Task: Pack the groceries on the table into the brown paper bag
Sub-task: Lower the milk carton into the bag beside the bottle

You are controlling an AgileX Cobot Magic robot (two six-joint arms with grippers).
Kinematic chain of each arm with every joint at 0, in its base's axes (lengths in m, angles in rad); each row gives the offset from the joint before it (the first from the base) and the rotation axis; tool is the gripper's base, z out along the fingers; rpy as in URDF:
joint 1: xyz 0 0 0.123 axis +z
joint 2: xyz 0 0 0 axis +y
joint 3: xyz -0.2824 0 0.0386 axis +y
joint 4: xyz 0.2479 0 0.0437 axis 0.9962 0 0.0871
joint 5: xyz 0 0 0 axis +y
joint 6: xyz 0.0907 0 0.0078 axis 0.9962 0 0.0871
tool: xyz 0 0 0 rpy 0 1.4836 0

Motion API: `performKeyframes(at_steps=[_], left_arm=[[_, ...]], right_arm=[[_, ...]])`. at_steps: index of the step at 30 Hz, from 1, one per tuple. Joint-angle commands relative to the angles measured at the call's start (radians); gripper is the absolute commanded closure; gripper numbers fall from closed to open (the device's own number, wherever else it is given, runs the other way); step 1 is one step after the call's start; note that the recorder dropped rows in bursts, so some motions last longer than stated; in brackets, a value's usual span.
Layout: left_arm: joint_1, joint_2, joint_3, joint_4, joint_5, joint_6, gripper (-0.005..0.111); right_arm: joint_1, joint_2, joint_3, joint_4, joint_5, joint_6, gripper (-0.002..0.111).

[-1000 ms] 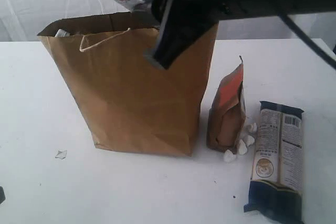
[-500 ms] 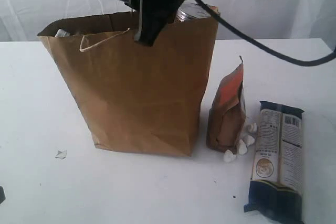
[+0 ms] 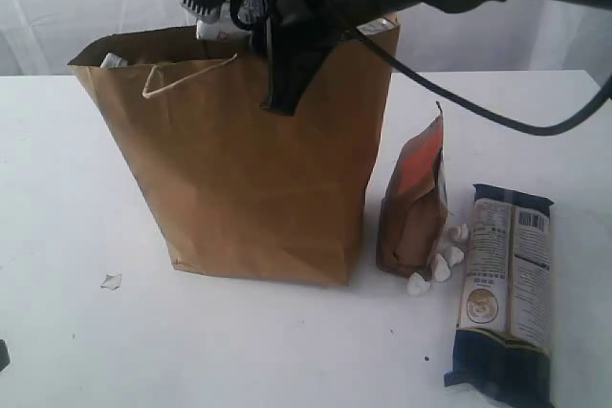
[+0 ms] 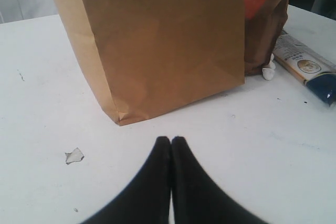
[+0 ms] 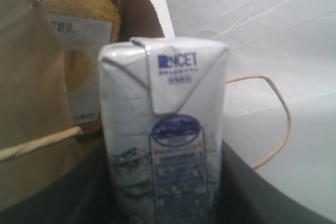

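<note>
The brown paper bag [image 3: 258, 160] stands upright on the white table [image 3: 57, 188]. My right gripper [image 3: 222, 9] reaches over its open top, shut on the small white-blue packet [image 5: 164, 129], of which only a white edge [image 3: 212, 28] shows at the bag's rim. Behind the packet, inside the bag, stands the yellow-grain bottle [image 5: 79, 45]. The brown-orange pouch [image 3: 413, 203] stands just right of the bag, and the long dark-ended pasta packet [image 3: 505, 293] lies flat beyond it. My left gripper [image 4: 171, 140] is shut and empty, held well above the table in front of the bag [image 4: 163, 40].
Small white crumbs [image 3: 440, 263] lie between the pouch and the pasta packet. A scrap of white paper [image 3: 111, 281] lies on the table left of the bag's base. The bag's cord handle [image 5: 273, 124] loops beside the held packet.
The right gripper has carried the white-blue packet leftward and down, from above the bag's rim to the bag's mouth. The left gripper and the items on the table have not moved.
</note>
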Motion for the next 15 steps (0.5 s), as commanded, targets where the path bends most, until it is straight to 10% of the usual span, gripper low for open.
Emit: performKeyframes(at_steps=[1,15], left_arm=[[0.000,-0.005,0.003,-0.010,0.003,0.002,0.107],[0.000,-0.005,0.003,-0.010,0.003,0.002,0.107]], right_arm=[[-0.007,-0.008,-0.013,0.045,0.021,-0.049,0.108],[-0.007,-0.008,-0.065,0.174,0.077,-0.166,0.108]])
